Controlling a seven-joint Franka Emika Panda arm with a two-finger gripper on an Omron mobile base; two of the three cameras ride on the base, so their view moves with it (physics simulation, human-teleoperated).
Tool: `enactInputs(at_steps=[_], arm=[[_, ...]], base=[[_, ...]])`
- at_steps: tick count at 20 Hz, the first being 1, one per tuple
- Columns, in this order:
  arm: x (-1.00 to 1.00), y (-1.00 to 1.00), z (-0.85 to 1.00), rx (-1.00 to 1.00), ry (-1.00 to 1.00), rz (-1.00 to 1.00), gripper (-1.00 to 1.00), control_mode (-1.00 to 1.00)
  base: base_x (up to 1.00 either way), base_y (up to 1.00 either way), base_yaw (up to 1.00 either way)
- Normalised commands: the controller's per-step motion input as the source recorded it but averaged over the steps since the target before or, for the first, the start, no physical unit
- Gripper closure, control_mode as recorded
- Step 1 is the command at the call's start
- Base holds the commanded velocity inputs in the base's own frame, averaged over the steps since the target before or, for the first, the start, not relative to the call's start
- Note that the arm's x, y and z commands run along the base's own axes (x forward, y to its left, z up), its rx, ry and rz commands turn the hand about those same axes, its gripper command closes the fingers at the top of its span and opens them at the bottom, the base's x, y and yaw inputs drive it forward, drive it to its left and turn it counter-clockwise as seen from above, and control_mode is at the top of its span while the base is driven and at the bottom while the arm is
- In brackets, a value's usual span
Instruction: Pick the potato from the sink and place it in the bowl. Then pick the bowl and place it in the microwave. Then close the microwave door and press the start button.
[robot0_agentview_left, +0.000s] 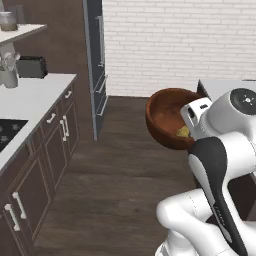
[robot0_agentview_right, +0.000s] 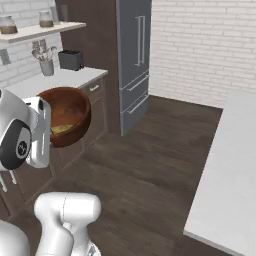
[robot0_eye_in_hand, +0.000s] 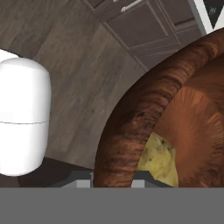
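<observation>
Bowl (robot0_agentview_left: 167, 117) held off the floor (robot0_agentview_left: 115, 190) at the end effector (robot0_eye_in_hand: 113, 181), tilted on its side, rim between the fingertips. Potato (robot0_eye_in_hand: 159, 158) inside the bowl, low against its wall, next to the end effector. Left of the bowl: tabletop (robot0_agentview_left: 35, 95) over cabinets (robot0_agentview_left: 47, 150). Toaster (robot0_agentview_left: 31, 66) at its back edge, utensil holder (robot0_agentview_left: 8, 75) just left of it. Shelf (robot0_agentview_right: 40, 30) above with two jars (robot0_agentview_right: 8, 24). Fridge (robot0_agentview_right: 134, 55) beyond the tabletop's far end. Second tabletop (robot0_agentview_right: 225, 175) to the right, across the floor.
</observation>
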Motion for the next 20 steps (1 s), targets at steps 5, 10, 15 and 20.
enactInputs(at_steps=[5,10,15,20], arm=[[0.00,0.00,0.00,0.00,0.00,0.00,1.00,1.00],[0.00,0.00,0.00,0.00,0.00,0.00,1.00,1.00],[0.00,0.00,0.00,0.00,0.00,0.00,1.00,1.00],[0.00,0.00,0.00,0.00,0.00,0.00,1.00,1.00]], base=[[0.44,-0.10,-0.76],[0.67,-0.05,-0.64],[0.12,-0.76,-0.69],[0.00,-1.00,-0.64]])
